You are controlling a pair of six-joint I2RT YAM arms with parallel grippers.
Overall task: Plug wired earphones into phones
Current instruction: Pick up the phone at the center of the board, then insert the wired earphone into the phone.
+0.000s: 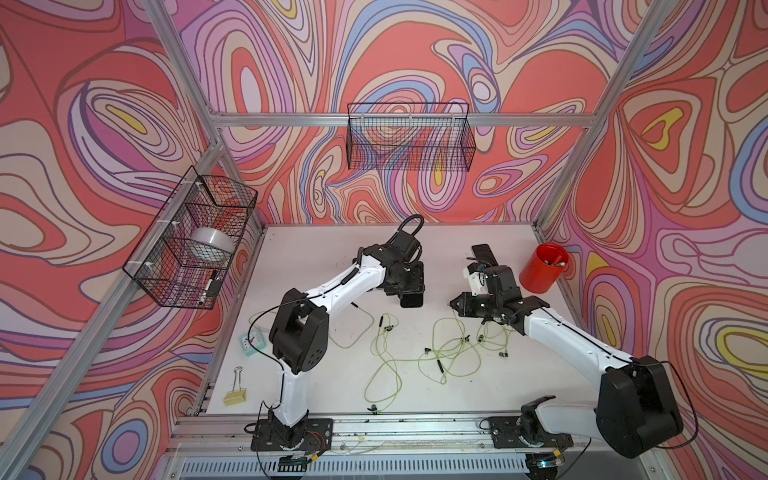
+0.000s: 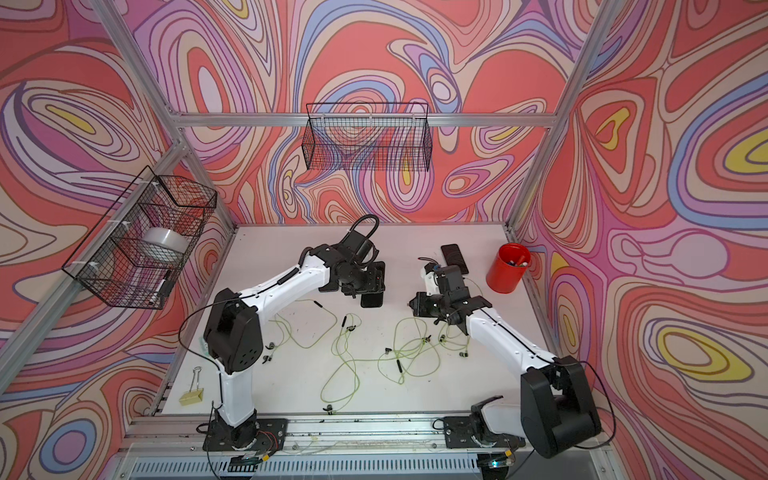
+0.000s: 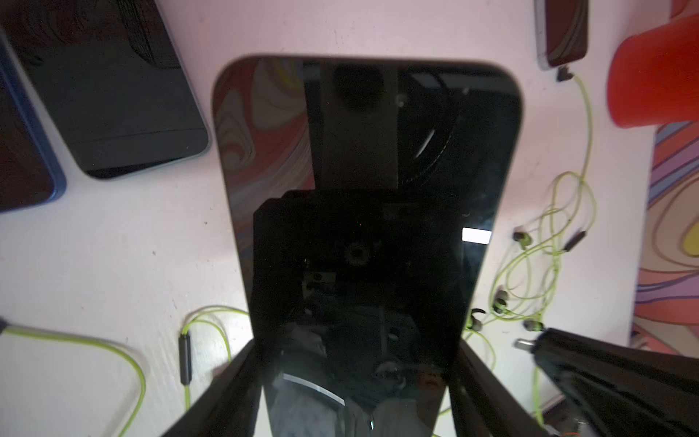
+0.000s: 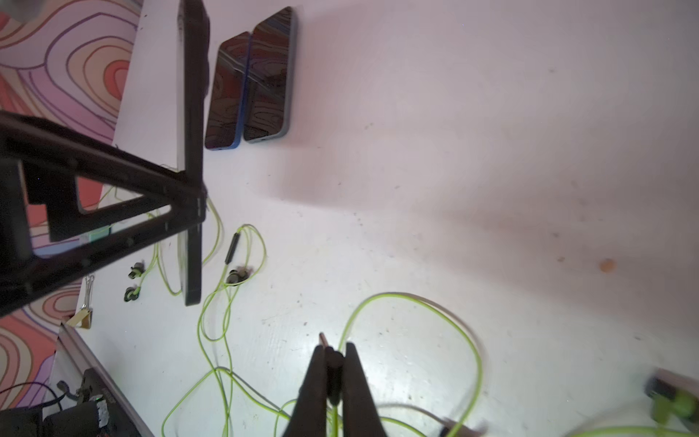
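Observation:
My left gripper (image 3: 355,352) is shut on a black phone (image 3: 367,189), one finger on each long edge, and holds it above the table; it shows in both top views (image 1: 412,297) (image 2: 372,297). My right gripper (image 4: 334,350) is shut on the dark plug (image 4: 333,363) of a yellow-green earphone cable (image 4: 446,314), metal tip pointing out towards the held phone (image 4: 191,151). Two more phones (image 4: 227,90) (image 4: 270,75) lie side by side behind it. Another phone (image 2: 455,257) lies at the back right with a plug (image 3: 563,73) at its end. Other earphones (image 1: 386,357) sprawl mid-table.
A red cup (image 1: 542,268) stands at the back right by the wall. A binder clip (image 1: 236,395) and a small teal clock (image 1: 250,340) lie near the left edge. Wire baskets hang on the left wall (image 1: 195,241) and the back wall (image 1: 409,137).

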